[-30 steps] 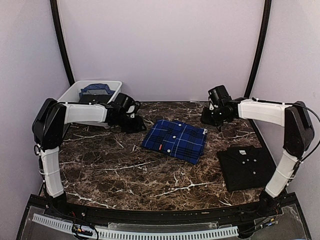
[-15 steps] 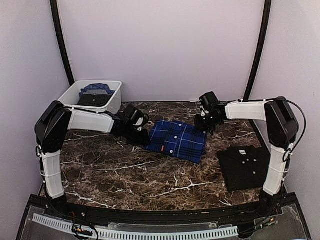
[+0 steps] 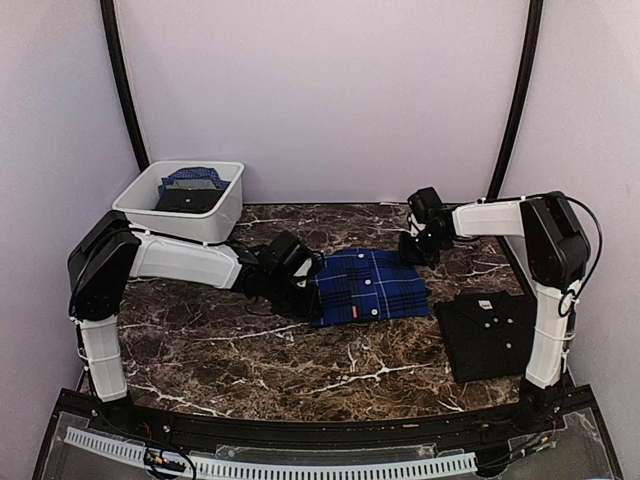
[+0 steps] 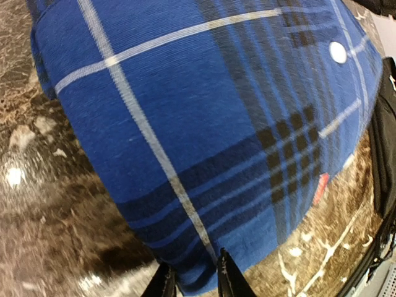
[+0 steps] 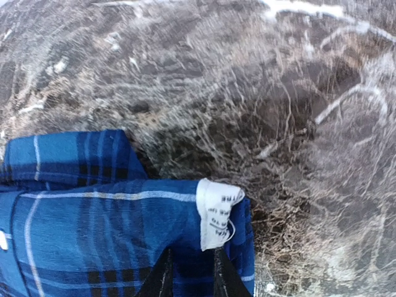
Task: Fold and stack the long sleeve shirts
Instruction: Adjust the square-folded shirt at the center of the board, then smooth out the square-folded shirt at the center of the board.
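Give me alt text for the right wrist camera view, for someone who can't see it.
The right gripper is slightly open at the edge of a blue plaid shirt beside its white label. Dark marble table fills the rest.

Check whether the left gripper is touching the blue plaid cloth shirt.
Touching. The left wrist view shows the left gripper opening against the blue plaid cloth shirt at its edge.

1. Left arm (image 3: 180, 258) and right arm (image 3: 488, 217): white link covers, black joint housings.
2. Jaws: slim, black, tapered tips.
3. Black cable (image 3: 600, 238) loops beside the right arm's upper joint.
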You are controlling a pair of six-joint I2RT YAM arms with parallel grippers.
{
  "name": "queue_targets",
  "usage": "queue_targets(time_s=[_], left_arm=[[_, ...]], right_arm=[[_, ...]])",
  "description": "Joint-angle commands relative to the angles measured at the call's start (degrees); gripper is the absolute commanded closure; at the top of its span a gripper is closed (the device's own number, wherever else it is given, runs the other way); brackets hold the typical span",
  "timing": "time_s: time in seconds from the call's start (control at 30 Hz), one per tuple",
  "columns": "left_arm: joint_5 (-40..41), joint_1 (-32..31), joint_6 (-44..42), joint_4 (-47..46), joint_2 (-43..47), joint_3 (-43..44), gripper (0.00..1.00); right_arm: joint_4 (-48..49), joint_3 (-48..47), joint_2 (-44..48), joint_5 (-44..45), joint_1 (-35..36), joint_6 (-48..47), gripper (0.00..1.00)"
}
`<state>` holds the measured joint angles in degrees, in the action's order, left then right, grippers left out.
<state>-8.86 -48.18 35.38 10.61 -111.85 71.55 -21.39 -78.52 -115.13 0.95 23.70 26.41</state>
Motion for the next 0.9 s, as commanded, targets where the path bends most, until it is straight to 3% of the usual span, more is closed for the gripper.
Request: queue_targets(time_s=[0.0, 0.1, 0.4, 0.63, 0.87], left_arm=[[6.66, -0.24, 0.97, 5.52, 6.9, 3.84, 0.77], [10.54, 0.91, 0.28, 7.25, 6.58, 7.57, 0.75], [9.08, 3.03, -4.72, 3.68, -4.24, 19.96, 0.76], [5.74, 4.85, -6.56, -1.27, -14.3, 28.47, 0.76], [4.29, 6.86, -5.31, 0.44, -22.15, 33.95, 0.76]], right_arm=[[-2.7, -4.57, 3.58, 1.42, 0.55, -2.71, 0.79], [-3.76, -4.29, 6.84, 2.25, 1.88, -2.95, 0.78], [-2.73, 2.77, 13.78, 0.41, 6.71, 0.14, 0.76], [-0.55, 11.27, 14.34, 0.13, 6.68, 2.24, 0.76], [3.53, 19.54, 14.49, -0.75, 5.0, 3.74, 0.76]])
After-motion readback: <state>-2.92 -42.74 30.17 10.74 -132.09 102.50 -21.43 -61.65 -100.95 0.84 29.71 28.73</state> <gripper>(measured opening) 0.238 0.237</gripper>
